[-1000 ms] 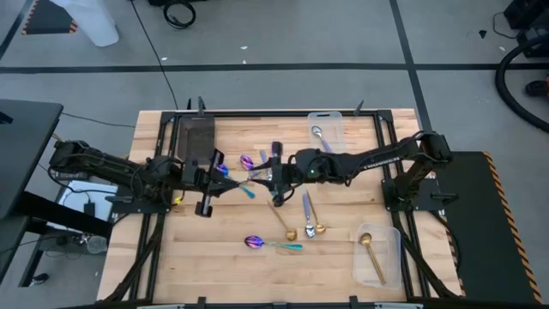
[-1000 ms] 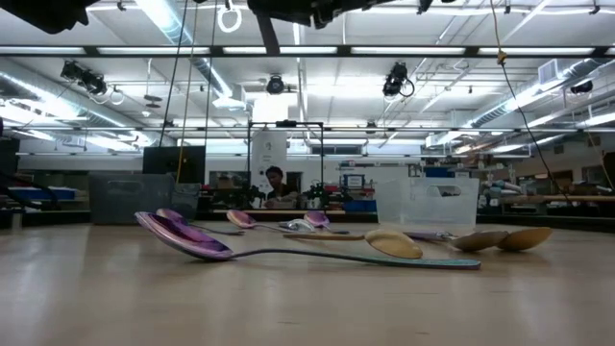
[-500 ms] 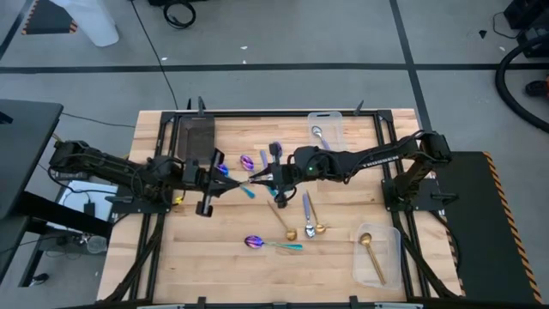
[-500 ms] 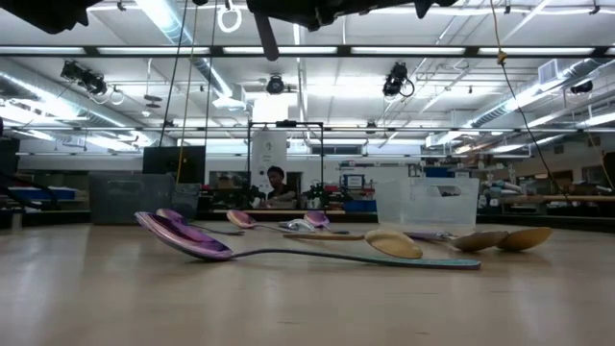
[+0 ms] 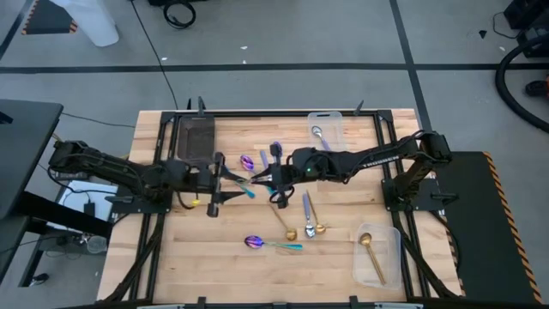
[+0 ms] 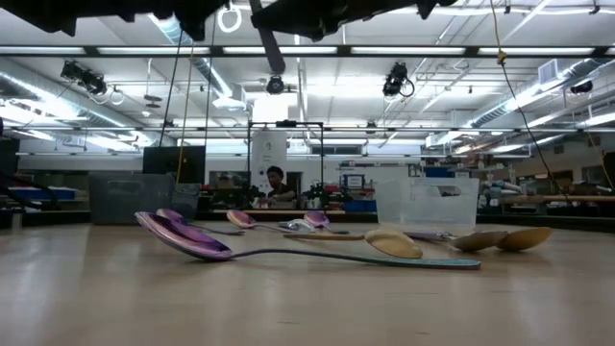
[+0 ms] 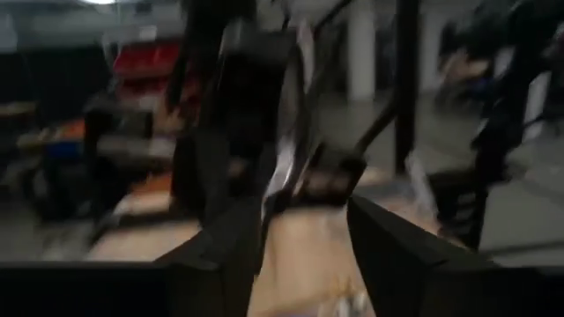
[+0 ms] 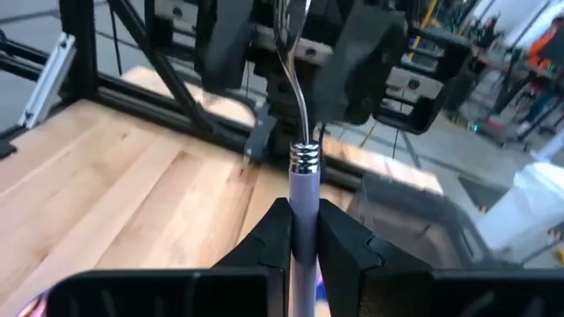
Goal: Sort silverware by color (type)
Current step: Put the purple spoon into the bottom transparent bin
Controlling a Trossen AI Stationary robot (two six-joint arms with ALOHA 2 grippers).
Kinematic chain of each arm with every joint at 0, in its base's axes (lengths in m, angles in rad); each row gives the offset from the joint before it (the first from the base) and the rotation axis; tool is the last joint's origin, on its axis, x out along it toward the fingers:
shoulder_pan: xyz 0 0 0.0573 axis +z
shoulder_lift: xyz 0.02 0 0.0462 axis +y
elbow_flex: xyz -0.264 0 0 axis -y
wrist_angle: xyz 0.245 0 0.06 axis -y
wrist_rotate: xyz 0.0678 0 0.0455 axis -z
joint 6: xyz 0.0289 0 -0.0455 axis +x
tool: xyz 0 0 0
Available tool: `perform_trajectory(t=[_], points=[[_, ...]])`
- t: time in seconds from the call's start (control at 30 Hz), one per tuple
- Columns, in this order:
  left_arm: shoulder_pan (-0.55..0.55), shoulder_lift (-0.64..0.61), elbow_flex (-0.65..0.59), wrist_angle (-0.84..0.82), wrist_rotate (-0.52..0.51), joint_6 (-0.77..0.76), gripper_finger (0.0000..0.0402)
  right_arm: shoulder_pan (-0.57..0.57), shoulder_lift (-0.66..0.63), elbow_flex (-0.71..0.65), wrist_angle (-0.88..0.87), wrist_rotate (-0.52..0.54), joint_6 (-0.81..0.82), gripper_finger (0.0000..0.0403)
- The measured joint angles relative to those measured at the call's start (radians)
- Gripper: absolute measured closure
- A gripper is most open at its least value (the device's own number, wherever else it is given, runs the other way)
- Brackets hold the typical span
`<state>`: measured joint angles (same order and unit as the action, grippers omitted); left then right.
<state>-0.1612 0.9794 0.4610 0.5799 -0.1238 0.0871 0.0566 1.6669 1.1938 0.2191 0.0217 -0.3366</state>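
Above the table's middle, my right gripper [image 5: 268, 178] [image 8: 304, 233] is shut on a spoon with a lavender handle [image 8: 304, 189]. The spoon's silver neck and bowl [image 8: 289, 22] reach toward my left gripper [image 5: 225, 178] [image 7: 304, 255]. That gripper is open, and its fingers [image 8: 225, 40] stand on either side of the bowl [image 7: 286, 150] without touching it. Loose spoons lie on the wood: a purple-bowled, teal-handled one [image 5: 262, 244], gold ones [image 5: 283, 221] and a lavender-handled one [image 5: 306, 206]. My right gripper pinches the spoon's lavender handle [image 8: 304, 211] between its two fingers, just behind the ribbed silver collar. The fingers come nearly level from the table's right and lie along the spoon. The spoon is lifted clear, its bowl end pointing toward the table's left.
A clear bin [image 5: 326, 129] at the far edge holds a silver-bowled spoon. A second clear bin [image 5: 388, 236] at the near right holds a gold spoon [image 5: 371, 256]. A dark tray [image 5: 196, 137] sits at the far left. Two more purple-bowled spoons [image 5: 247, 161] lie under the grippers.
My left gripper has opened off the spoon's bowl and tipped down toward level, sinking a little. My right gripper has shut on the handle and kept its place. The spoon stays in the air between them.
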Motion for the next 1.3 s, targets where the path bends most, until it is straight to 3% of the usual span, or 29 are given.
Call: perform_trajectory(t=[0.2,0.3,0.77,1.3], points=[[0.000,-0.002,0.000,-0.202,-0.198,-0.056,0.0217,-0.005,0.000,0.000,-0.057,0.040,0.049,0.0356],[0.000,-0.002,0.000,-0.249,-0.241,-0.086,0.0220,-0.012,0.000,0.000,-0.063,0.044,0.077,0.0356],[0.001,0.000,0.000,-0.348,-0.243,-0.182,0.0221,-0.054,-0.008,0.000,-0.057,0.070,0.231,0.0355],[0.021,0.002,0.000,-0.345,-0.243,-0.180,0.0221,-0.175,-0.019,0.000,-0.187,0.226,0.393,0.0355]])
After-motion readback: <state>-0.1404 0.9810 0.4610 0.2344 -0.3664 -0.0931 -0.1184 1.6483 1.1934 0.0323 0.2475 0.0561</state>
